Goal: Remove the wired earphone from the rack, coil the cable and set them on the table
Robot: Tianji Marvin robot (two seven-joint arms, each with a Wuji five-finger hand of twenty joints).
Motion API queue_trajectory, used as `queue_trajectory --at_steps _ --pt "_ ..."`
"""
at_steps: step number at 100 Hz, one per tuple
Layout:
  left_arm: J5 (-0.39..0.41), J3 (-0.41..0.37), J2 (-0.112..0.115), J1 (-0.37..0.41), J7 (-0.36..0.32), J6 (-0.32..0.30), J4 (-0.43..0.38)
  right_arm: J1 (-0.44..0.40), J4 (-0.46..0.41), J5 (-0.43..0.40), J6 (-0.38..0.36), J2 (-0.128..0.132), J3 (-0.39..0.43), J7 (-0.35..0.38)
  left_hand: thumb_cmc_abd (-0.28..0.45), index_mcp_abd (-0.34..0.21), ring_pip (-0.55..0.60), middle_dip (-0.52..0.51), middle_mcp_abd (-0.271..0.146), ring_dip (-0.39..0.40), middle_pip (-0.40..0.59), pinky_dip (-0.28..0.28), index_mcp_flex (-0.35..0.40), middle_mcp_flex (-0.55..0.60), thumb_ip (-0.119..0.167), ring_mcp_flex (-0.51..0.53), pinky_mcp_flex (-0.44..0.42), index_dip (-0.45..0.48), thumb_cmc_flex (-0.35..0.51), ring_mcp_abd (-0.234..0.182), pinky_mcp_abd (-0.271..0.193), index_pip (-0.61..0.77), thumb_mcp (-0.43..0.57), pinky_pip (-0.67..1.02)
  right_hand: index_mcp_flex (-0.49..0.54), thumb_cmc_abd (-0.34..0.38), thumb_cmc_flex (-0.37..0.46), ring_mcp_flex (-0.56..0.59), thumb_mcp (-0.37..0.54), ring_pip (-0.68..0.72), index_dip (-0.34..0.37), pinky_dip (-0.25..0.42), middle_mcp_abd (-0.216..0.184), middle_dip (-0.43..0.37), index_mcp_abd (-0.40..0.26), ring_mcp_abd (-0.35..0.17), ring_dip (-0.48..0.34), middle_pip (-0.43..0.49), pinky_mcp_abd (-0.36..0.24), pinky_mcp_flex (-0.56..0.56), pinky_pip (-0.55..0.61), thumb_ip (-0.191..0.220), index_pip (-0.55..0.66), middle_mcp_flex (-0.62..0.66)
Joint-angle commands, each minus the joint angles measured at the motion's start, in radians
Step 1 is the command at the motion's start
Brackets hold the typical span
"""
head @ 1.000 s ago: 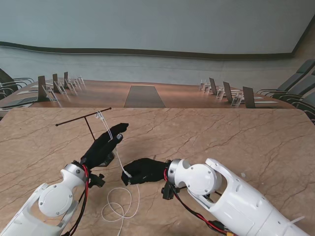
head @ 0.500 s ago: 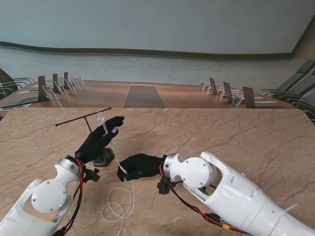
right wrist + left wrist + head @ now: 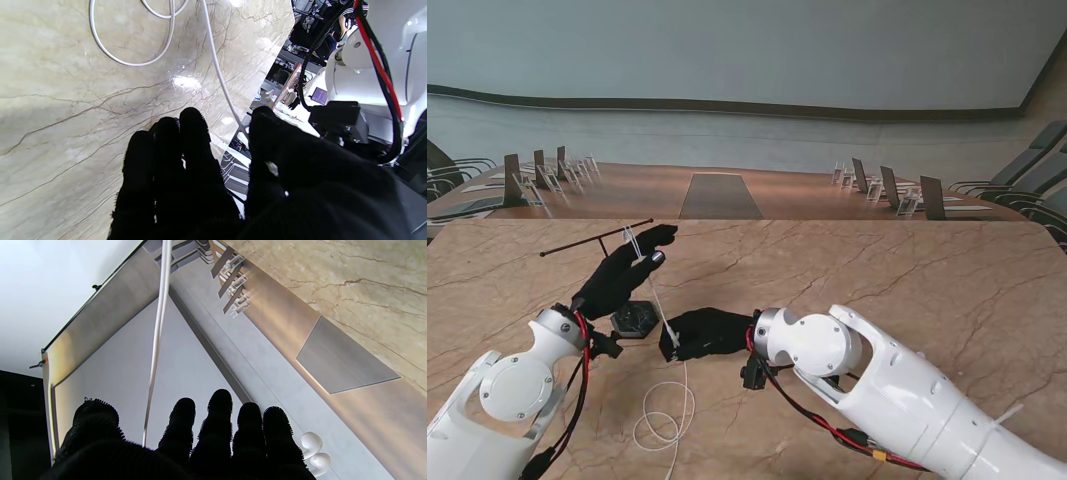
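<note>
1. off the rack (image 3: 597, 241), the wired earphone (image 3: 631, 240) hangs over the left hand (image 3: 622, 278), fingers curled at its top end; an actual grip i cannot tell.
2. the cable (image 3: 665, 325) runs taut and steep toward me into the right hand (image 3: 702, 333), which pinches it.
3. slack loops lie on the table (image 3: 877, 270), nearest the right hand.
</note>
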Motion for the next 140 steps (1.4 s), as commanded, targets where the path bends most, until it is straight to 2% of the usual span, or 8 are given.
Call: queue_trajectory --at_steps 1,18,29,52,77,140 --pt "0.000 -0.004 0.001 -0.004 0.000 -0.011 -0.012 0.001 -0.003 -0.002 0.007 -0.002 -0.004 0.005 0.041 -0.011 0.009 -0.032 -0.028 -0.013 0.016 0.001 0.017 0.017 -0.019 0.013 0.004 -0.011 0.027 -0.025 -0.034 0.034 -0.005 0.023 -0.030 -0.021 0.016 0.002 0.012 0.030 0.005 -0.008 0.026 0.020 -0.113 -0.015 0.006 0.031 -0.008 -0.009 0.031 0.032 0.148 -0.031" --pt "-0.001 -0.012 0.004 -0.011 -0.012 -0.020 -0.016 0.009 -0.002 -0.009 0.006 0.000 -0.009 0.011 0.044 -0.012 0.011 -0.033 -0.029 -0.015 0.016 0.001 0.018 0.016 -0.020 0.013 0.005 -0.012 0.034 -0.026 -0.033 0.036 -0.008 0.026 -0.127 -0.067 -0.007 -0.013 0.039 0.035 -0.065 -0.008 0.015 0.032 -0.097 -0.022 0.009 0.058 -0.015 -0.011 0.026 0.025 0.194 -0.070" --pt "-0.001 -0.017 0.005 -0.015 -0.016 -0.025 -0.017 0.016 0.002 -0.014 0.006 -0.001 -0.017 0.011 0.044 -0.013 0.012 -0.033 -0.028 -0.016 0.016 0.001 0.021 0.017 -0.021 0.014 0.005 -0.011 0.037 -0.026 -0.034 0.038 -0.009 0.027 -0.144 -0.080 -0.009 -0.018 0.032 0.034 -0.071 -0.008 0.007 0.034 -0.094 -0.027 0.009 0.064 -0.016 -0.012 0.025 0.020 0.213 -0.080" --pt "0.001 -0.025 0.008 -0.022 -0.024 -0.036 -0.017 0.033 0.022 0.000 -0.002 -0.012 -0.040 0.002 0.045 -0.013 0.013 -0.034 -0.032 -0.017 0.017 0.001 0.025 0.019 -0.021 0.015 0.005 -0.012 0.042 -0.028 -0.036 0.038 -0.011 0.028 -0.104 -0.087 -0.005 -0.035 0.031 0.025 -0.052 -0.011 -0.002 0.032 -0.109 -0.035 0.006 0.060 -0.029 -0.021 0.014 0.008 0.252 -0.096" --pt "0.005 -0.035 0.008 -0.039 -0.023 -0.058 -0.008 0.054 0.046 0.025 -0.010 -0.025 -0.062 -0.004 0.042 -0.012 0.008 -0.036 -0.031 -0.022 0.014 -0.006 0.040 0.015 -0.022 0.002 -0.007 -0.012 0.047 -0.043 -0.049 0.041 -0.011 0.016 -0.049 -0.113 -0.025 -0.064 0.107 0.013 0.010 -0.010 -0.010 0.028 -0.110 -0.047 0.003 0.051 -0.046 -0.040 -0.005 -0.007 0.247 -0.125" --pt "-0.007 -0.041 0.009 -0.086 -0.031 -0.085 0.033 0.083 0.062 0.051 0.005 -0.038 -0.081 -0.003 0.035 -0.010 0.008 -0.037 -0.026 -0.026 0.011 -0.011 0.048 0.023 -0.022 0.003 -0.007 -0.015 0.037 -0.043 -0.050 0.039 -0.014 0.009 -0.021 -0.115 -0.027 -0.068 0.137 0.008 0.048 -0.006 -0.011 0.027 -0.104 -0.046 0.000 0.051 -0.049 -0.044 -0.011 -0.015 0.243 -0.125"
